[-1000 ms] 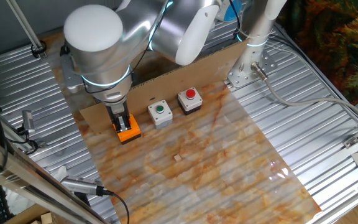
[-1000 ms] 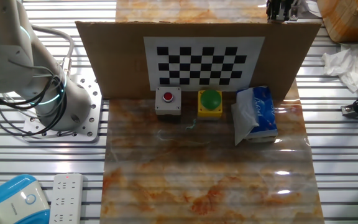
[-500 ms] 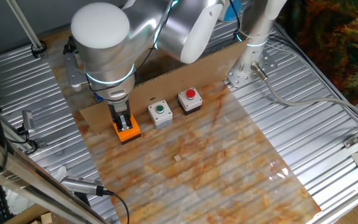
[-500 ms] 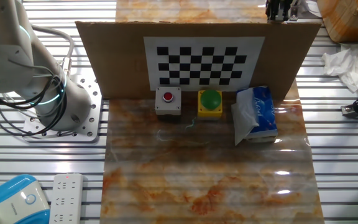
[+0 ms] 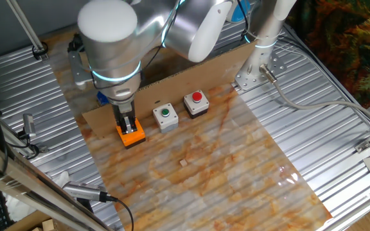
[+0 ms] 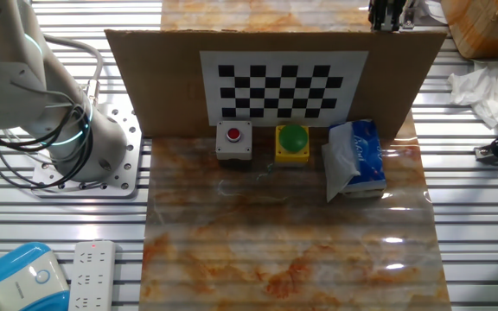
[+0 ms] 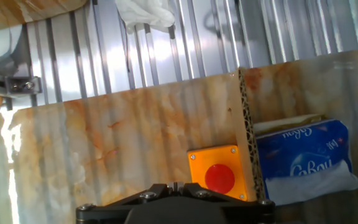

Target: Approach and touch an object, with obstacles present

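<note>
Behind the cardboard point(image 5: 191, 67), on the side away from the checkerboard point(image 6: 284, 85), the gripper point(image 5: 128, 123) hangs directly over an orange box point(image 5: 132, 136) with a red button, its fingertips well above the box top. They do not touch it. The fingers look close together, with nothing between them, though the exact gap is hard to read.

The cardboard is a long brown strip standing upright on edge across the marbled mat point(image 5: 223, 167). It is the obstacle. On the orange box's side of the cardboard stand two more grey boxes, one with a green button point(image 5: 166, 117) next to the orange box, and one with a red button point(image 5: 196, 102) beyond that.

From the hand camera, the orange box point(image 7: 219, 174) sits right against the cardboard's point(image 7: 251, 134) corrugated edge, and a blue tissue pack point(image 7: 306, 163) lies on the cardboard's other side. The opposite fixed camera shows that pack point(image 6: 357, 160) beside a yellow box point(image 6: 292, 143) and a grey box point(image 6: 233, 142), all at the cardboard's foot, with only the gripper's point(image 6: 390, 12) tip showing above the cardboard's top edge.

The orange box looks like hard, light plastic that could slide on the smooth mat; its button probably gives under pressure. A gentle touch straight down on the button seems best. The cardboard is probably light and easy to tip, so sideways motion near it is risky.
</note>
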Controlling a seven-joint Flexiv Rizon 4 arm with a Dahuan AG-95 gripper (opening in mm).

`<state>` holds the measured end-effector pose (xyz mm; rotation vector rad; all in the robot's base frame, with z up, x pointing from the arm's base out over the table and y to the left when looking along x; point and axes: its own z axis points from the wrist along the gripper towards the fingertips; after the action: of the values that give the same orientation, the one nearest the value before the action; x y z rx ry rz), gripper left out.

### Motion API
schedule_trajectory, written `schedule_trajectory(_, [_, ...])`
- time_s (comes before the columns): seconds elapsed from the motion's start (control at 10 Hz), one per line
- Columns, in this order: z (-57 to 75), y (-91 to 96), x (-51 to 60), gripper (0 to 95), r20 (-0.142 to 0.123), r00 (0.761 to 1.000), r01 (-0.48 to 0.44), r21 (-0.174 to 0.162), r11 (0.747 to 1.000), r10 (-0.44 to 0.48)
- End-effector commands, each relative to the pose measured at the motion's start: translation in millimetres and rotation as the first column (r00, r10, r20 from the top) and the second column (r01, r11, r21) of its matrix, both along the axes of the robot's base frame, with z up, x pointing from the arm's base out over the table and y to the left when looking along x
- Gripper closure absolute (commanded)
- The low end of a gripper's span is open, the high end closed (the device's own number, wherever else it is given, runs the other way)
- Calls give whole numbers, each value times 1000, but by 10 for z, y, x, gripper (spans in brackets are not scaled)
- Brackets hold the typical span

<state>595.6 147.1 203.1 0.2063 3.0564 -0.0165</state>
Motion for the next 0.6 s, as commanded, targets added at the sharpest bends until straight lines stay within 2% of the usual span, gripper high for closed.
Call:
schedule_trajectory(0.1, [-3, 16, 19, 950, -1, 1000, -9, 24, 1000, 9])
schedule_trajectory(0.2, [-3, 16, 19, 950, 5, 1000, -21, 39, 999, 21])
schedule_trajectory(0.6, [-3, 16, 19, 950, 4, 998, -55, 49, 997, 55])
